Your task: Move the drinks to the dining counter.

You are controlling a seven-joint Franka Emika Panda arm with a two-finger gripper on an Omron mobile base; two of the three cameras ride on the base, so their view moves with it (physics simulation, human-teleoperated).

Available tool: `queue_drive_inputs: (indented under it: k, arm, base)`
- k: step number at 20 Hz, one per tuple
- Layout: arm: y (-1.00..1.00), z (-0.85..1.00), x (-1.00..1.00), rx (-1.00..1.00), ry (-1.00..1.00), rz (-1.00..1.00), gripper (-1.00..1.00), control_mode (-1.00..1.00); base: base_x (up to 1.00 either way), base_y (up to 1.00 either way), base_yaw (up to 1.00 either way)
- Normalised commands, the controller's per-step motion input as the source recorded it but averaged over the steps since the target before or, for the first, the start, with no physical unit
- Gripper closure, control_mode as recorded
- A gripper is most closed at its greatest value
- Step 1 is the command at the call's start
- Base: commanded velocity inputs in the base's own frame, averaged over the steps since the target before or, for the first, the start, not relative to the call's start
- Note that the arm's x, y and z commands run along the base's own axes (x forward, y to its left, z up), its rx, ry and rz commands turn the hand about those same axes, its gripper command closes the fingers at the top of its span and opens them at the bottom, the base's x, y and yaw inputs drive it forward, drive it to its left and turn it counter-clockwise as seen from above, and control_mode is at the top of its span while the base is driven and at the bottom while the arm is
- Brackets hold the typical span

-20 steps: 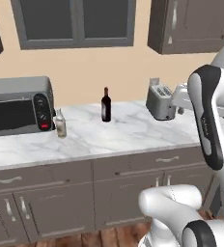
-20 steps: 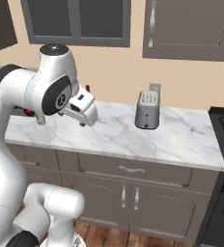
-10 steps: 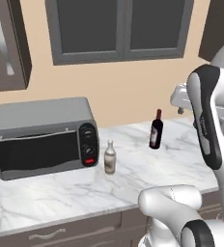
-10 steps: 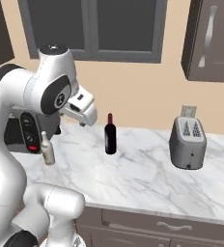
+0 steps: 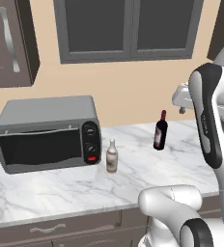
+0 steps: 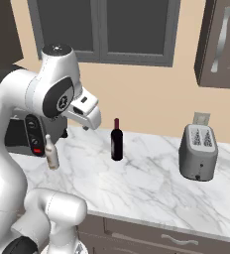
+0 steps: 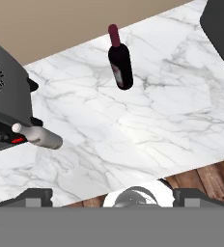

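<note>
Broadly, a white grey-veined marble worktop [image 5: 61, 193] is seen carrying everything in play, with a boxy grey toaster oven [image 5: 46, 132] at its left end and a rounded grey two-slot toaster [image 6: 198, 151] well off to the right. Between them a slim dark red-brown bottle [image 6: 117, 140] is stood upright near the middle of the worktop, and a small beige-grey bottle with a white cap [image 5: 112, 156] is set just beside the toaster oven's control panel. Neither drink has been lifted yet; the dining counter is not among what is shown. The two-finger gripper [image 6: 87, 121] is held up in front of the worktop's near edge, short of the two bottles and clear of both, its jaws spread wide with nothing between them.

The step in hand is judged to be an approach to one bottle. It would be done well if the dark bottle, which has free room all round, were taken first: the open jaws lowered level to straddle its body below the shoulder, centred before closing, so that it is not tipped. The beige bottle is best approached from the side away from the oven
</note>
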Motion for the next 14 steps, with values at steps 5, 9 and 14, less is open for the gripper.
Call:
queue_drive_inputs:
  k: [5, 9, 14]
  arm:
    - [0.0, 0.0, 0.0, 0.0, 0.0, 0.0, -1.0, 1.0]
    - [0.0, 0.0, 0.0, 0.0, 0.0, 0.0, -1.0, 1.0]
    - [0.0, 0.0, 0.0, 0.0, 0.0, 0.0, -1.0, 1.0]
  base:
    - [0.61, -0.7, 0.34]
    - [0.58, -0.53, 0.18]
    - [-0.3, -0.83, -0.08]
